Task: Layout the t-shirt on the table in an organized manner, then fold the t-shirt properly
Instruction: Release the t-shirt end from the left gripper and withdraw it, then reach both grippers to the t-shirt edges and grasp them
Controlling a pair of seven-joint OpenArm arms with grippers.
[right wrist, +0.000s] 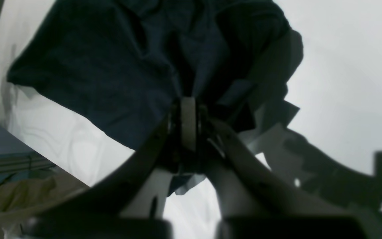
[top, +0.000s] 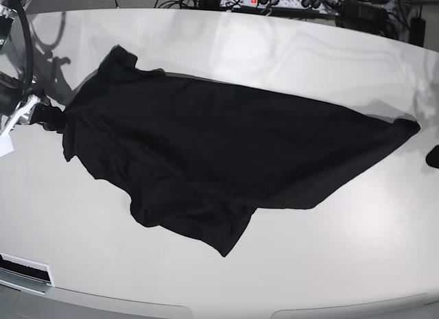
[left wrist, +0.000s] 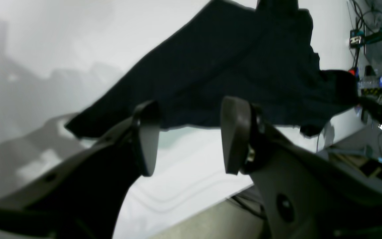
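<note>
Stretching diagonally across the glossy white table [top: 219, 278], the plain black soft fabric t-shirt [top: 206, 154] runs its long axis between both arms, the right gripper [right wrist: 188, 109] pinching its edge, the left gripper [left wrist: 187, 136] gaping empty just short of it.
</note>
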